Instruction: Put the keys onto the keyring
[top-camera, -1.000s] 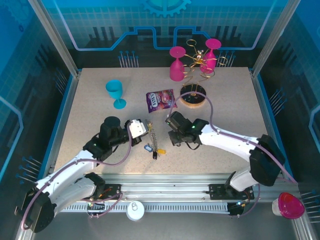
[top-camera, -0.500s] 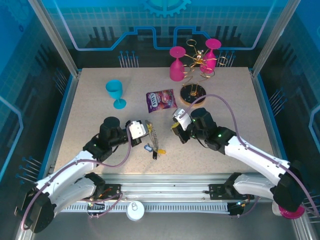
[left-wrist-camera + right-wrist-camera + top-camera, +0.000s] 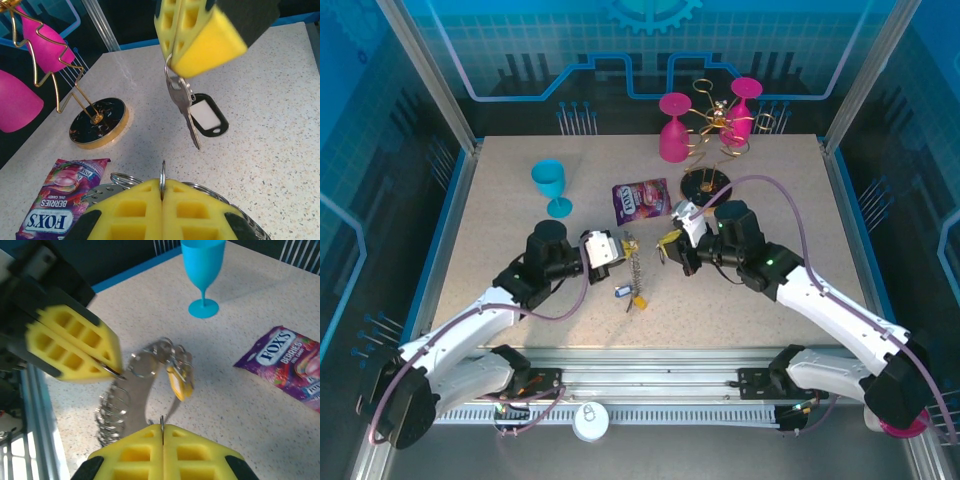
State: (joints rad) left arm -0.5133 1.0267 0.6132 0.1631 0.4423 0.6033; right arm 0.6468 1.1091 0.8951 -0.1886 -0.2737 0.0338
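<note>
Hanging nearly upright, clamped in the right pincer [image 3: 174, 52], a black-tagged key [image 3: 186, 117] points its blade down at the tabletop [image 3: 280, 125]; the left pincer [image 3: 162, 190] grips the keyring [image 3: 162, 170].

Blue goblet [image 3: 551, 187] stood upright at rear left of table [image 3: 500, 230]. Purple snack packet [image 3: 641, 200] lay flat, near round dark base [image 3: 705, 185] of gold wire rack [image 3: 715, 125]. Two pink glasses hung upside down from rack.
</note>
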